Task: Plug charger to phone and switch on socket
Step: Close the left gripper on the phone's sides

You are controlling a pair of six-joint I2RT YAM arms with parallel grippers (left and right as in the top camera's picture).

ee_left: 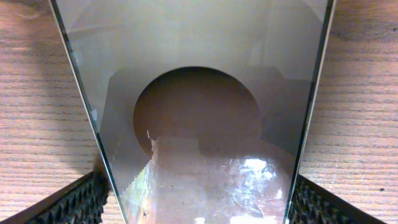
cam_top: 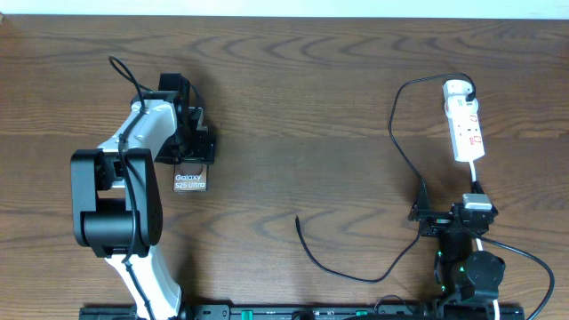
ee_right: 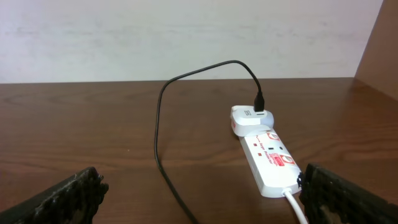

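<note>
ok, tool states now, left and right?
Left tool: jaws apart either side of the phone; whether they grip it cannot be told.
Right tool: open, empty.

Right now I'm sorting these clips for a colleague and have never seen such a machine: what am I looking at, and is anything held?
These are two robot arms at a wooden table, each ending in a two-finger gripper. One picture looks down from above; the other two come from cameras on the wrists. The left gripper sits over the phone, a clear slab lettered "Galaxy S25 Ultra". Its wrist camera shows the glossy phone filling the space between the fingers, but whether they are pressing it I cannot tell. The right gripper stands open and holds nothing. Ahead of it lies the socket, a white power strip, with the charger, a thin black cable, plugged in at one end; its free tip rests on the table.
</note>
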